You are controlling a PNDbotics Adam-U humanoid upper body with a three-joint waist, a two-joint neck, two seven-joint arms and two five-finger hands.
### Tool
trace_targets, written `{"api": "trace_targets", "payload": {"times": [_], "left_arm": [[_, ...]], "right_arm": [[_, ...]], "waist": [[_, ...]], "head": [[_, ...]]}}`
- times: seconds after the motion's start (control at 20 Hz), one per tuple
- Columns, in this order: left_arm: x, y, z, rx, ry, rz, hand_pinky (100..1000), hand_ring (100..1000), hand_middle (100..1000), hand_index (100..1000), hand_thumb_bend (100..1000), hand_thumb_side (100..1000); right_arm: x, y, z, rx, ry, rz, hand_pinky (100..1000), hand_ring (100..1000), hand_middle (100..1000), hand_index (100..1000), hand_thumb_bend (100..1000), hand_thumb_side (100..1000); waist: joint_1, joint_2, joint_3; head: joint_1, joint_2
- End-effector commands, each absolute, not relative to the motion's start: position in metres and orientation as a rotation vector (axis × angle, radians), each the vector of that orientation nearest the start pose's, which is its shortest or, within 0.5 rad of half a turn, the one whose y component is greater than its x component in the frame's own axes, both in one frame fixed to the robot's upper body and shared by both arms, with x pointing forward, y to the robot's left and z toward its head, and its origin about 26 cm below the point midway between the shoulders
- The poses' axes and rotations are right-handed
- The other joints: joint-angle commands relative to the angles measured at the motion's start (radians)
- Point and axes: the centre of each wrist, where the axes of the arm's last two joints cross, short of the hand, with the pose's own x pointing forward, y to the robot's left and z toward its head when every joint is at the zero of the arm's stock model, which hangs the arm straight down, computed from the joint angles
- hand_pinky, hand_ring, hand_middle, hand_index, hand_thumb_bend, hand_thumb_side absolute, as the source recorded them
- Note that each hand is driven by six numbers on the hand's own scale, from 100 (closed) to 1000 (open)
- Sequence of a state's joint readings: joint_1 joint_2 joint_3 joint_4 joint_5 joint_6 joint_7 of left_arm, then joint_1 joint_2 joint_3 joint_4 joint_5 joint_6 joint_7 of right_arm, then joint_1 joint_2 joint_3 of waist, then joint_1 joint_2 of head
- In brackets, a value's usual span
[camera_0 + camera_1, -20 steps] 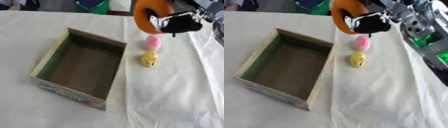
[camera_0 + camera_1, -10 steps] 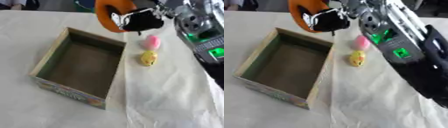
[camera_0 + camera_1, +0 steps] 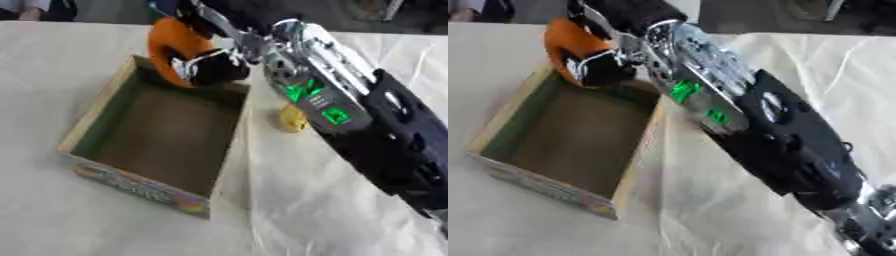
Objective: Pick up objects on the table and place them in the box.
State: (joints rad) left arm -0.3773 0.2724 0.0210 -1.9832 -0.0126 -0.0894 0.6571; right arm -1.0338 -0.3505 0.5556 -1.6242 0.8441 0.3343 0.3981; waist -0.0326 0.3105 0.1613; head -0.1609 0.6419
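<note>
Matt cardboard box, wrinkled white cloth, glossy silver-and-black arm

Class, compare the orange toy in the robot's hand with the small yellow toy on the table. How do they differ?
The orange toy is much bigger than the yellow toy. The orange toy is held by the right hand over the far end of the box; the yellow toy lies on the cloth outside the box, partly hidden by the arm. They differ in colour. Both look like soft toys.

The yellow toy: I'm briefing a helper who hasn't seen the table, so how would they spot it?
Find the open cardboard box on the white cloth. Just past its right wall, beside the robot's right arm, sits the small rounded yellow toy. It lies on the cloth; the orange object is held in the right hand over the box.
</note>
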Motion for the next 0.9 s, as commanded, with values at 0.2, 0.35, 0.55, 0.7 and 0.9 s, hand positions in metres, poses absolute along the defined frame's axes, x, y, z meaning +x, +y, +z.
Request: {"api": "trace_targets", "payload": {"times": [0.2, 0.35, 0.55, 0.7, 0.9], "left_arm": [[0.306, 0.248, 0.224, 0.395, -2.485, 0.457, 478, 623, 609, 748, 100, 989], [0.306, 0.248, 0.225, 0.393, -2.485, 0.457, 478, 623, 609, 748, 100, 990], [0.307, 0.248, 0.225, 0.392, -2.483, 0.458, 478, 623, 609, 748, 100, 990], [0.307, 0.248, 0.224, 0.392, -2.482, 0.459, 478, 623, 608, 748, 100, 991], [0.307, 0.247, 0.224, 0.391, -2.479, 0.46, 478, 623, 608, 748, 100, 991]], "right_arm": [[0.366, -0.064, 0.272, -0.899, -1.852, 1.568, 523, 494, 377, 496, 100, 353], [0.369, -0.06, 0.263, -0.864, -1.822, 1.597, 539, 513, 406, 522, 100, 319], [0.371, -0.057, 0.256, -0.827, -1.754, 1.696, 581, 592, 515, 602, 100, 238], [0.371, -0.056, 0.256, -0.802, -1.683, 1.796, 624, 656, 627, 717, 100, 206], [0.368, -0.057, 0.263, -0.812, -1.619, 1.877, 690, 757, 775, 842, 100, 244]], "waist": [[0.004, -0.021, 0.004], [0.004, -0.022, 0.004], [0.003, -0.024, 0.004], [0.002, -0.025, 0.003], [0.002, -0.026, 0.002]], "head": [[-0.017, 0.007], [-0.018, 0.009], [-0.016, 0.011], [-0.011, 0.012], [-0.009, 0.012]]}}
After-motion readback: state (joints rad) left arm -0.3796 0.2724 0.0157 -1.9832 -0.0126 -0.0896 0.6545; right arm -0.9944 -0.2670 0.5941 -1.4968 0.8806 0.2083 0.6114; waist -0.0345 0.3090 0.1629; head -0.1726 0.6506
